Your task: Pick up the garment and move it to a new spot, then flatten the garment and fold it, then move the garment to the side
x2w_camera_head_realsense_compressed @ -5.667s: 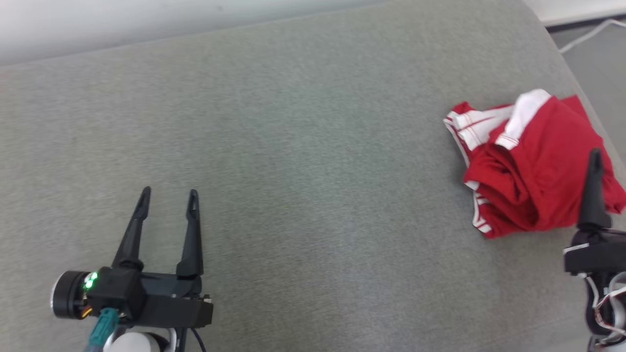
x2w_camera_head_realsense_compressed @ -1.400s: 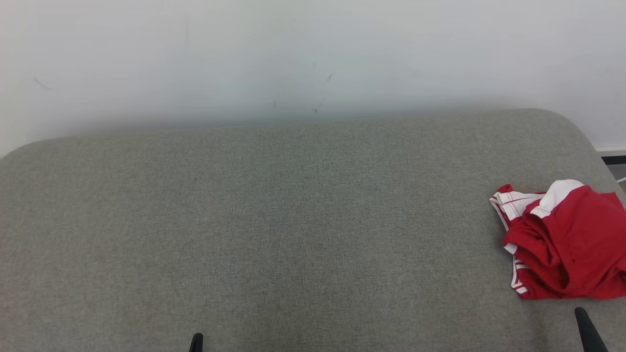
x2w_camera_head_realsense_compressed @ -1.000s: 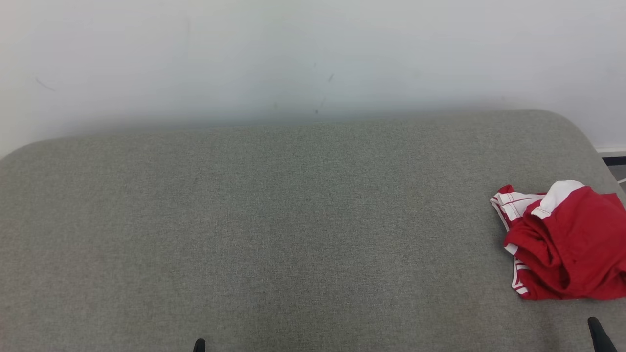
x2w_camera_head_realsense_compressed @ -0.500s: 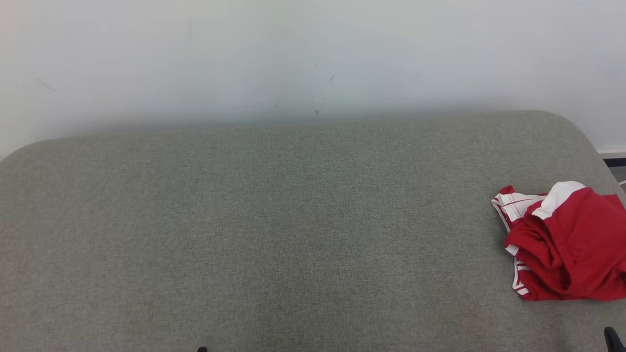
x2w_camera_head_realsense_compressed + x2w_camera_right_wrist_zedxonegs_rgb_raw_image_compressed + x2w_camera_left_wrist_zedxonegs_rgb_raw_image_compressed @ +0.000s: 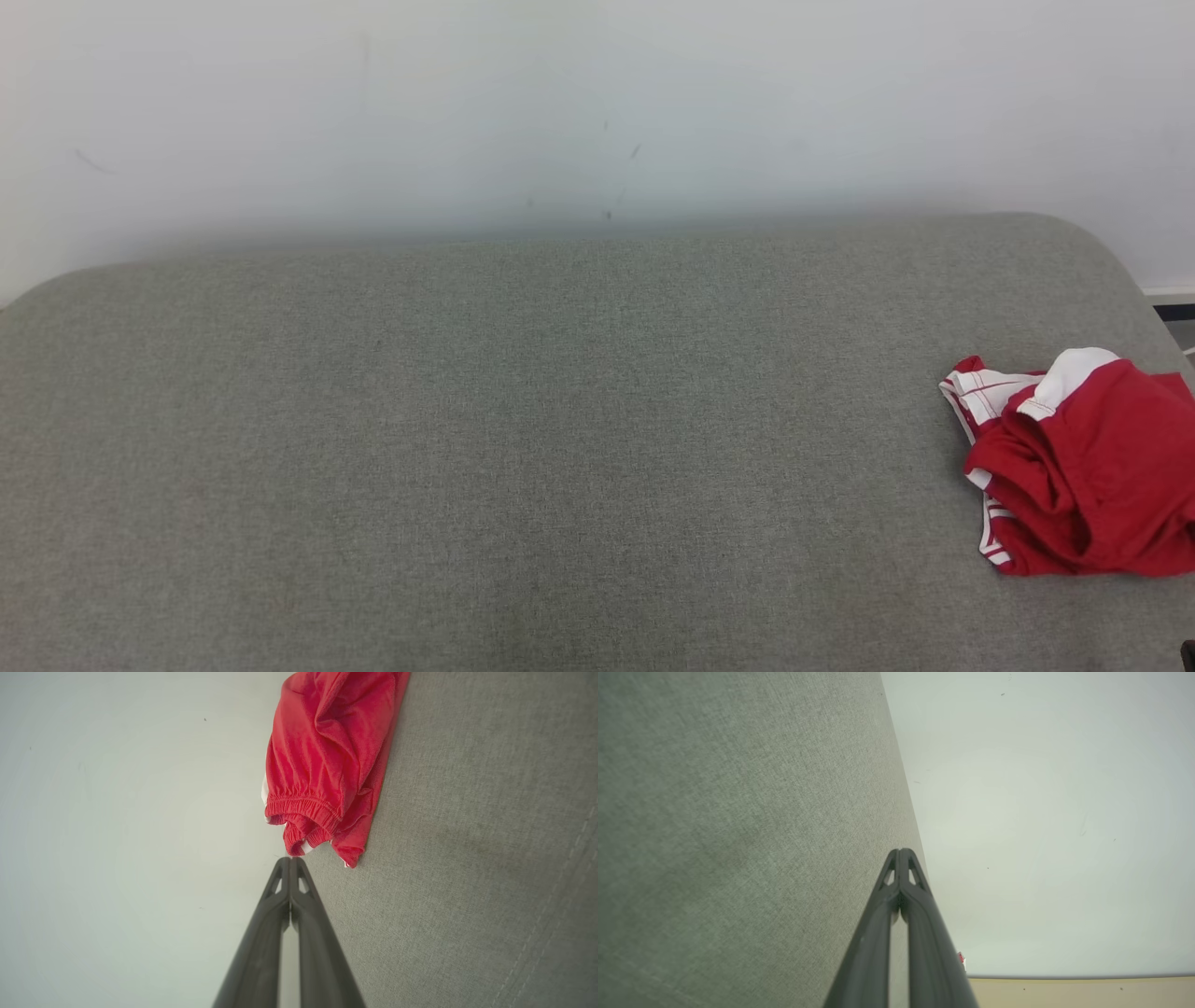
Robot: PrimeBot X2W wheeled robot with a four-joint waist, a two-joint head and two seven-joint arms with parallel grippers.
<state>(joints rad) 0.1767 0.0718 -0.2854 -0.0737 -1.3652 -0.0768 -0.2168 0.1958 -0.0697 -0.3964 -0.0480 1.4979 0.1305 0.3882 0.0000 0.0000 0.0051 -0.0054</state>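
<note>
Both pinched together: left claw (image 5: 901,851) faces cushion (image 5: 738,812); right claw's (image 5: 290,859) view catches garment's (image 5: 327,742) elastic waistband (image 5: 303,807).

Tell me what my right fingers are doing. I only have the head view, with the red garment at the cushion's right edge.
Observer: In the right wrist view the right gripper has its fingers pressed shut, with nothing between them.
Operator: How near the garment?
Observer: The tips point at the garment, at its gathered elastic band, and sit close to it. I cannot tell whether they touch.
Operator: And the left?
Observer: The left gripper is shut too and holds nothing, with bare grey cushion beside it.
</note>
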